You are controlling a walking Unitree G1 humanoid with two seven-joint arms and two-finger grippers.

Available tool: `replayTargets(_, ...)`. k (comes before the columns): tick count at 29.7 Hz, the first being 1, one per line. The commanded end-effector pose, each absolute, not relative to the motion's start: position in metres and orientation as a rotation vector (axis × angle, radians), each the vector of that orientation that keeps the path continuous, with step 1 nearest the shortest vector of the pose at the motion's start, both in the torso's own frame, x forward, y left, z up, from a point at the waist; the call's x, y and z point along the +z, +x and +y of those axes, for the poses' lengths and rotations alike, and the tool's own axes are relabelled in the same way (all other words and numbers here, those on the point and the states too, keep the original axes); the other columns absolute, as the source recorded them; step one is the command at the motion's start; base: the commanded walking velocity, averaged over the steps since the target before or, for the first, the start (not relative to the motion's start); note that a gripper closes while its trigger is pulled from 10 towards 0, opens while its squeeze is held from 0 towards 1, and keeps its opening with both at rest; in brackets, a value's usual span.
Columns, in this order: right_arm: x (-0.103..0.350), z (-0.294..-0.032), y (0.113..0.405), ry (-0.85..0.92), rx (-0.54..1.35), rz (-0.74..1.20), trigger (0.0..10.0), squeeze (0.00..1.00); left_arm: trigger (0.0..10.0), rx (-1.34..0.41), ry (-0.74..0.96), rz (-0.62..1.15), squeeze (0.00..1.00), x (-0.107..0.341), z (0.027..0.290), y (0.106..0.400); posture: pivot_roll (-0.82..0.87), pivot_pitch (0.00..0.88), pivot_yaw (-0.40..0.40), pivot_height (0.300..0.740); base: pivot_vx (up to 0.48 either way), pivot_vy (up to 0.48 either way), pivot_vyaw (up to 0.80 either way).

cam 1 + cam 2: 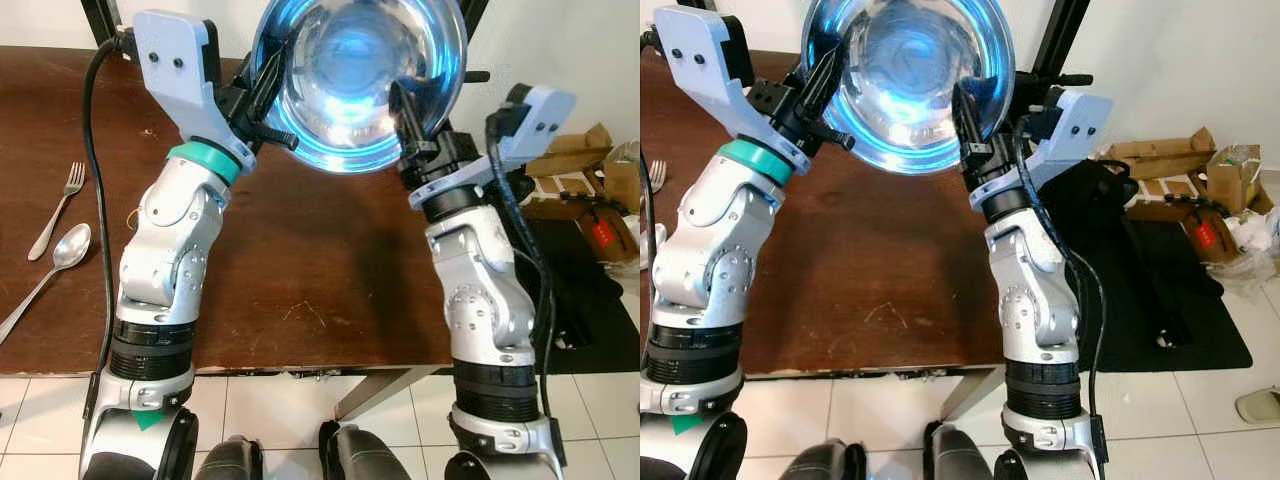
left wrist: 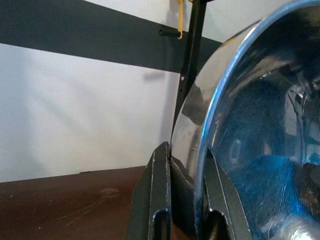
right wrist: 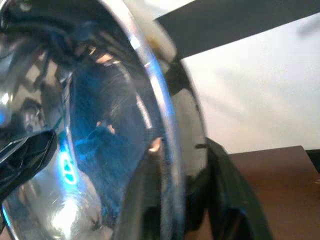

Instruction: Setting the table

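A shiny steel bowl [image 1: 355, 75] is held up above the dark wooden table [image 1: 300, 270], tilted so its inside faces my head camera. My left gripper [image 1: 268, 85] is shut on the bowl's left rim and my right gripper [image 1: 410, 115] is shut on its right rim. In the left wrist view the rim [image 2: 210, 135] sits between the two black fingers [image 2: 155, 200]. In the right wrist view the bowl's edge [image 3: 160, 130] runs between the fingers [image 3: 230, 190] too. A fork [image 1: 60, 205] and a spoon [image 1: 62, 255] lie on the table at my far left.
The table's front edge [image 1: 300, 368] is close to my body, with tiled floor below. To the right lie a black mat [image 1: 1170, 290], cardboard boxes [image 1: 1160, 160] and clutter. A black stand [image 1: 1065, 40] rises behind the table against a white wall.
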State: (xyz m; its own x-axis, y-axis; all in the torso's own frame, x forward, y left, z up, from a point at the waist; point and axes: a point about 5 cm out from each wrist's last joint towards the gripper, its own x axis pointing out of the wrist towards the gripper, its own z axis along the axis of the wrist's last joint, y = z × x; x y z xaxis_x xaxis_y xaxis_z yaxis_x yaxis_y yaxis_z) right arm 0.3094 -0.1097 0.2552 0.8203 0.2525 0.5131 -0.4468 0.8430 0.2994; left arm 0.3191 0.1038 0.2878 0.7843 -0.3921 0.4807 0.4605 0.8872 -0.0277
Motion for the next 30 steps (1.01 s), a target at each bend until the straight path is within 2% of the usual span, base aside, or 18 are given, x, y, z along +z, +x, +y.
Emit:
replayTargets(1, 0.26, -0.11, 0.306, 0.443, 0.405, -0.512, 0.0, 0.0, 10.0, -0.51, -0.149, -0.479, 0.0, 0.287, 0.096, 0.316, -0.02, 0.0, -0.032, 0.74, 0.0, 0.0, 0.0)
replayTargets(18, 0.261, -0.106, 0.303, 0.45, 0.447, -0.525, 0.0, 0.0, 10.0, -0.538, -0.133, -0.463, 0.0, 0.286, 0.093, 0.313, -0.02, 0.0, -0.032, 0.74, 0.0, 0.0, 0.0)
replayTargets(19, 0.26, -0.106, 0.302, 0.448, 0.451, -0.522, 0.0, 0.0, 10.0, -0.54, -0.125, -0.456, 1.0, 0.283, 0.092, 0.312, -0.02, 0.0, -0.032, 0.74, 0.0, 0.0, 0.0)
replayTargets(27, 0.255, -0.106, 0.301, 0.44, 0.444, -0.509, 0.0, 0.0, 10.0, -0.618, -0.102, -0.438, 1.0, 0.277, 0.086, 0.306, -0.02, 0.002, -0.027, 0.74, 0.0, 0.0, 0.0)
replayTargets(30, 0.251, -0.11, 0.302, 0.432, 0.42, -0.498, 0.0, 0.0, 10.0, -0.638, -0.115, -0.437, 1.0, 0.278, 0.092, 0.301, -0.01, 0.006, -0.027, 0.74, 0.0, 0.0, 0.0)
